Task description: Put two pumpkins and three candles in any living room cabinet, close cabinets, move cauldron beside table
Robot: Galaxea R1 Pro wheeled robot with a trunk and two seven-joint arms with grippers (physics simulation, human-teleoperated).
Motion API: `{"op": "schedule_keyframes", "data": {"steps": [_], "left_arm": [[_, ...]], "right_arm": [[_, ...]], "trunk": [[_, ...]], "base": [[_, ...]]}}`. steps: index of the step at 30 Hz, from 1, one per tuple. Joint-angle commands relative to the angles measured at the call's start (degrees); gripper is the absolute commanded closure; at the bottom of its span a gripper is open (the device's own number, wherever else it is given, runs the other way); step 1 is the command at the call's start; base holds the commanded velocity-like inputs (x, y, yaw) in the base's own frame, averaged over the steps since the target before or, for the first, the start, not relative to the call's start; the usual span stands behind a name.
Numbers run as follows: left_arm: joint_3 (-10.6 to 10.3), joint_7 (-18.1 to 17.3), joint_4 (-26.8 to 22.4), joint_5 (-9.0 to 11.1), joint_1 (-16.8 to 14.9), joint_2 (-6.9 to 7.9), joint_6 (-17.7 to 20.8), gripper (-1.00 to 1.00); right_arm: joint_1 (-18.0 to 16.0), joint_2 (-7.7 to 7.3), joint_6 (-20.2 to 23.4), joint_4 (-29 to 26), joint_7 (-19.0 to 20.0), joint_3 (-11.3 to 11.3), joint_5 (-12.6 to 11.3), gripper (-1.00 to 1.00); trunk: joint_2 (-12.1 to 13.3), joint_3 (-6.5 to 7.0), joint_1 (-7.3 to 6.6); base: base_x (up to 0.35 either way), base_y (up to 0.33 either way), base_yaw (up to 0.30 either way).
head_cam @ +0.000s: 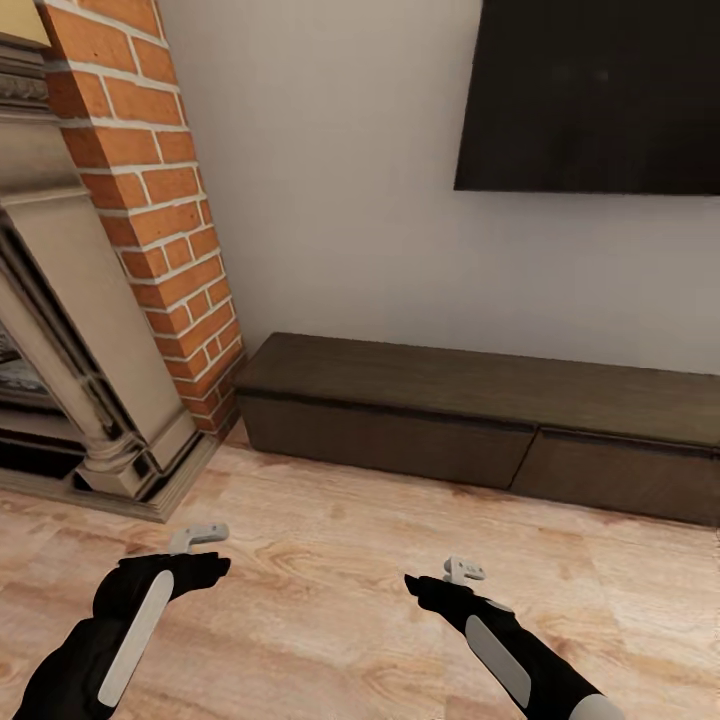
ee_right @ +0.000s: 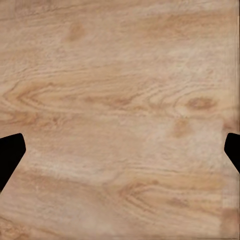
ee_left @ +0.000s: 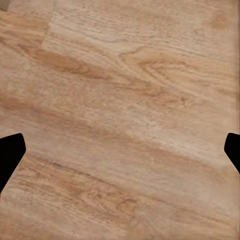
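Light wood-plank floor (head_cam: 330, 600) runs up to a pale grey wall (head_cam: 330, 180). Brick chimney column (head_cam: 165, 200) at left w/ a stone fireplace surround (head_cam: 70, 330) beside it; dark TV screen (head_cam: 590, 95) mounted on wall, upper right.

Both arms low in front of the robot, forearms angled inward, over bare floor. Left gripper (head_cam: 205, 560) & right gripper (head_cam: 425, 585) point fwd, well apart from each other & short of the cabinet. In left wrist view the black fingertips (ee_left: 11, 155) sit at the frame's far edges w/ only floor between, so jaws spread wide, holding nothing. Same in right wrist view: fingertips (ee_right: 11, 155) far apart, empty.

Cabinet (head_cam: 480, 420): long low dark-brown unit against the wall under the TV, just beside the brick column. Both visible drawer fronts flush/closed, so contents can't be seen. Top bare.
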Motion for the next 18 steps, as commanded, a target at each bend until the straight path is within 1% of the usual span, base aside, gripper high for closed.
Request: {"op": "schedule_keyframes", "data": {"steps": [1, 7, 10, 13, 18], "left_arm": [[-0.10, 0.59, -0.07, 0.60, -0.02, 0.07, 0.15, -1.00], [-0.10, 0.67, -0.06, 0.57, -0.02, 0.10, 0.15, -1.00], [-0.10, 0.68, -0.06, 0.56, -0.02, 0.13, 0.15, -1.00], [-0.06, 0.68, -0.06, 0.48, -0.02, 0.20, 0.15, -1.00], [0.00, 0.64, -0.06, 0.49, -0.02, 0.26, 0.15, -1.00]], "right_arm": [[-0.07, -0.07, 0.09, -0.13, -0.53, 0.36, -0.48, -1.00], [-0.07, -0.07, 0.09, -0.13, -0.62, 0.36, -0.48, -1.00], [-0.07, -0.07, 0.09, -0.13, -0.72, 0.36, -0.48, -1.00], [-0.07, -0.07, -0.21, -0.19, -0.69, 0.36, -0.43, -1.00], [-0.07, -0.07, -0.64, -0.22, -0.52, 0.36, -0.40, -1.00]], "trunk": [[-0.02, -0.05, -0.01], [-0.02, -0.05, -0.01], [-0.02, -0.05, -0.01], [-0.02, -0.05, -0.01], [-0.02, -0.05, -0.01]], "base": [[-0.009, 0.142, -0.281], [0.032, 0.199, -0.280], [0.062, 0.105, -0.228], [0.054, 0.023, -0.072], [0.103, -0.053, -0.015]]}}
